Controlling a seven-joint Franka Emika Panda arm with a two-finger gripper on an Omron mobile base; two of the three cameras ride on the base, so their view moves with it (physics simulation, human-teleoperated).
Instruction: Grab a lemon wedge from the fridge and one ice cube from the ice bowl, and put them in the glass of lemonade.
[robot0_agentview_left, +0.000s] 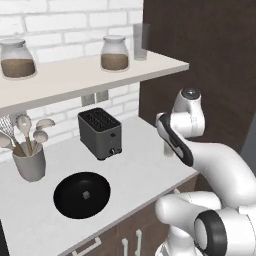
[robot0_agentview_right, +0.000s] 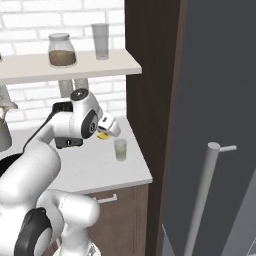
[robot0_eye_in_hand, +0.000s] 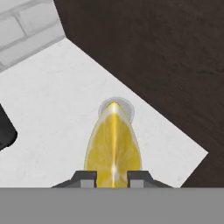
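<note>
Lemon wedge (robot0_eye_in_hand: 113, 148), clamped between the gripper (robot0_eye_in_hand: 113, 176) fingers at lower centre of the hand view, long axis pointing up-frame at the glass of lemonade (robot0_eye_in_hand: 115, 109) rim just beyond its tip.

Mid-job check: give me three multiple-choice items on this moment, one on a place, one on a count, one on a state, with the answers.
1. Where is the ice cube?
A. in the black ice bowl
B. on the shelf
C. in the toaster

2. How many lidded jars stand on the shelf in the left base view?
A. one
B. two
C. four

3. What is the end effector doing?
A. open and empty
B. shut on the lemon wedge
C. shut on a spoon

Answers: 1 A, the cube lies inside the bowl. 2 B, two jars show. 3 B, the hand view shows the wedge between the fingertips, above the glass of lemonade.
</note>
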